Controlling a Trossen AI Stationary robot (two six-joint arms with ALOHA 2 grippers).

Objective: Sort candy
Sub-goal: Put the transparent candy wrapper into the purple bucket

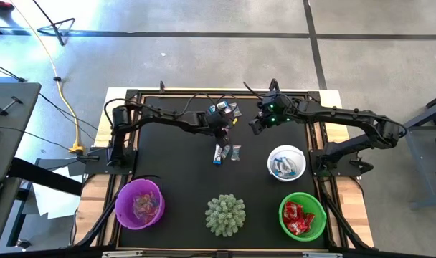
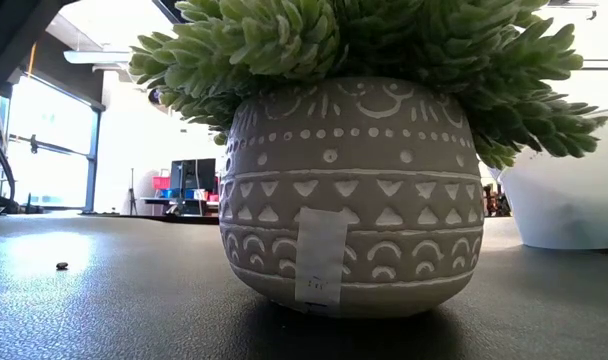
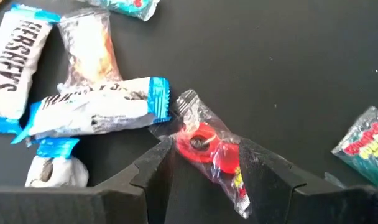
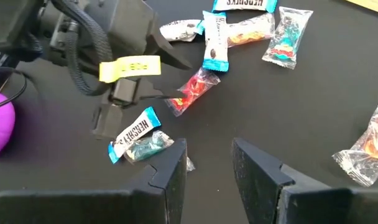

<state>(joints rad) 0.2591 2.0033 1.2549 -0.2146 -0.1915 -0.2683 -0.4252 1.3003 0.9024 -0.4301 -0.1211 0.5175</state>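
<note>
One red candy (image 3: 209, 144) lies on the bench (image 1: 175, 158) between the left gripper's (image 3: 204, 167) spread fingers; close squarely on its middle. Right gripper (image 4: 207, 163) hovers nearby, parted, empty.

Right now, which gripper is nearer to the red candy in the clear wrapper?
Left. The left gripper has its open fingers on either side of the red candy. The right gripper hovers farther off, open and empty, with bare mat between.
</note>
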